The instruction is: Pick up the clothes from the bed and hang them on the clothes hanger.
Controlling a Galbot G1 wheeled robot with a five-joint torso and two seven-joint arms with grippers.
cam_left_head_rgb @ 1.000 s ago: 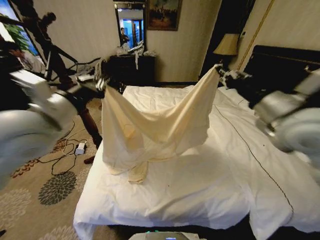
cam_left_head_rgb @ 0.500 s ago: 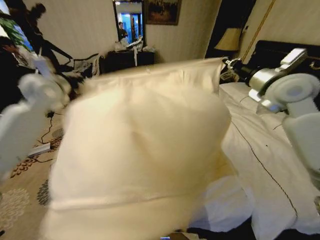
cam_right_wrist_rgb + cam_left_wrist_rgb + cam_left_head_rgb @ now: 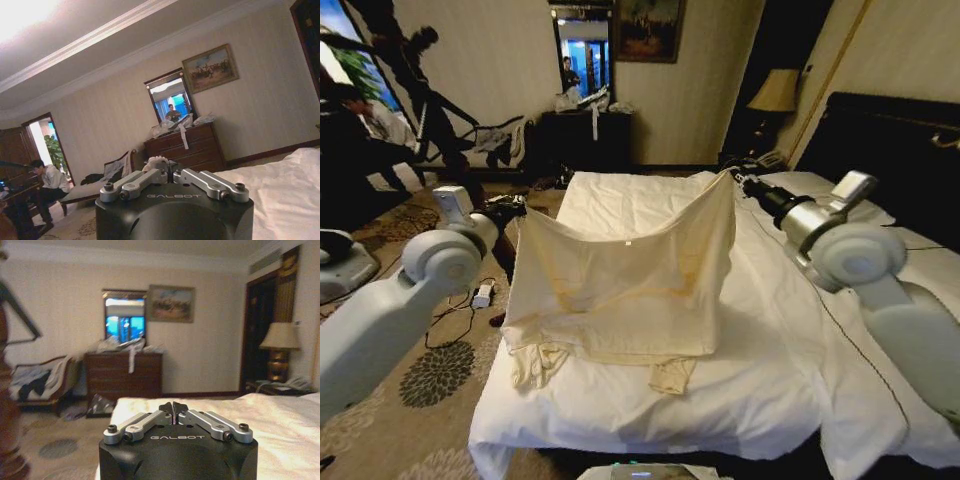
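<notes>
- Holding the shirt stretched between them: the left claw is clamped on one top corner, the right claw on the other, both with fingers pressed together.
- Below the claws, the shirt's hem and sleeves rest on the bed.
- To do this well, I judge both grips must stay firm and level, the cloth taut, lowering until the shirt lies flat on the duvet.
- Beyond the claws stand a dresser, a lamp and floor cables; turning off the bed could snag these.
</notes>
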